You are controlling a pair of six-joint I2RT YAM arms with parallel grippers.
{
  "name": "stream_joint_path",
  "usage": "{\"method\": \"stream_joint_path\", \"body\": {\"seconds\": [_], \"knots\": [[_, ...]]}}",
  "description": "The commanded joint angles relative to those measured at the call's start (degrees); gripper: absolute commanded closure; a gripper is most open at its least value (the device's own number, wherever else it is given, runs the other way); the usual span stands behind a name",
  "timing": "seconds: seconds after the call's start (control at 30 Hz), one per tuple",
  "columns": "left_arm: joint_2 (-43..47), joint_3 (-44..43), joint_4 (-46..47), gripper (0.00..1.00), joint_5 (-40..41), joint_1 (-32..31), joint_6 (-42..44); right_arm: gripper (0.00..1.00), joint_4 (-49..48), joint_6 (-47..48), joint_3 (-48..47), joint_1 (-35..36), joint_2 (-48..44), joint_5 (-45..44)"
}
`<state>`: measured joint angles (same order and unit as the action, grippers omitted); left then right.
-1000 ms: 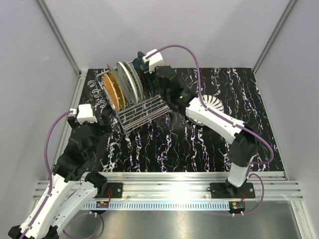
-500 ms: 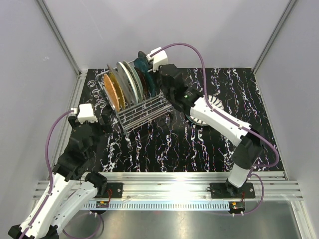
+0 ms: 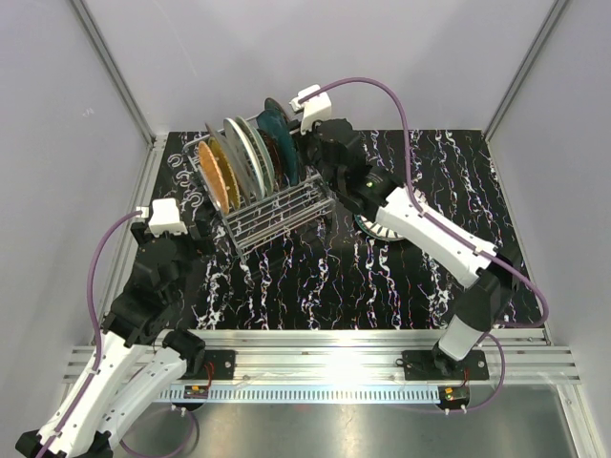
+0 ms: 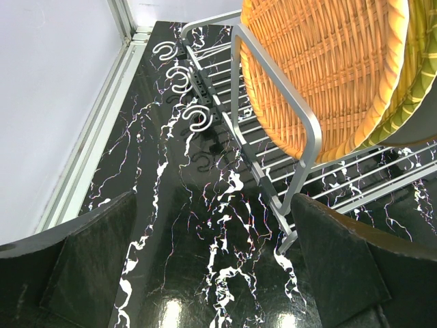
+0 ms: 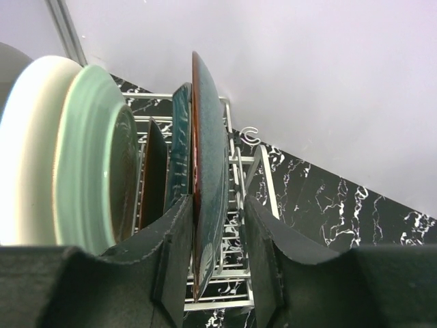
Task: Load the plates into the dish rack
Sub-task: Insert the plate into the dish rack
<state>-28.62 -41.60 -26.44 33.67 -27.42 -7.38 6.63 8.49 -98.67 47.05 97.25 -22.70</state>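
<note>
Pincers report, nearest first. My left pincer (image 4: 215, 219) hung over the desk (image 3: 315, 277) near its left edge. It was spread as wide as it goes with nothing in it, fingers (image 4: 89, 266) high over the black marbled top. It pointed at the near-left corner of the dish rack (image 3: 277, 212).

The rack sat toward the far-left corner of the desk, turned at a slant. From my left wrist I had its grey end rail (image 4: 273, 89) right in front of me, with white hooks (image 4: 183, 80) along the outer side. The orange woven plate (image 4: 328, 68) stood on edge just behind that rail.

Off the rack's right side, the striped plate (image 3: 367, 225) lay flat on the desk. It was mostly hidden under my right forearm (image 3: 430, 234).

Further back in the rack, more plates stood on edge in a row: a white plate (image 5: 31, 157), a pale green plate (image 5: 89, 178), then a couple of darker ones I couldn't tell apart.

At the far end, my right pincer (image 5: 217, 205) straddled the edge of the dark teal plate (image 5: 208, 171), which stood upright in the rack. The jaws were partway open. One finger looked to be against the plate and a thin gap showed on the other side, so it wasn't a real squeeze.
</note>
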Motion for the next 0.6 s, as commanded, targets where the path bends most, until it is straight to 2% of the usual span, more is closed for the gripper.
{"method": "stream_joint_path", "body": {"seconds": [0.0, 0.3, 0.5, 0.57], "knots": [[-0.3, 0.1, 2.7, 0.01, 0.2, 0.1, 0.3, 0.59, -0.8, -1.9, -1.0, -1.1, -4.8, 1.2], [-0.6, 0.1, 2.6, 0.01, 0.5, 0.1, 0.4, 0.62, -0.6, -8.1, 5.2, -4.5, -10.4, 4.8], [-1.2, 0.1, 2.6, 0.01, 0.9, 0.1, 0.5, 0.62, -1.7, -16.6, 15.2, -9.2, -17.6, 7.4], [-1.3, 0.1, 2.5, 0.01, 1.1, 0.1, 0.5, 0.62, -1.8, -19.1, 19.9, -12.9, -20.6, 9.1]]}}
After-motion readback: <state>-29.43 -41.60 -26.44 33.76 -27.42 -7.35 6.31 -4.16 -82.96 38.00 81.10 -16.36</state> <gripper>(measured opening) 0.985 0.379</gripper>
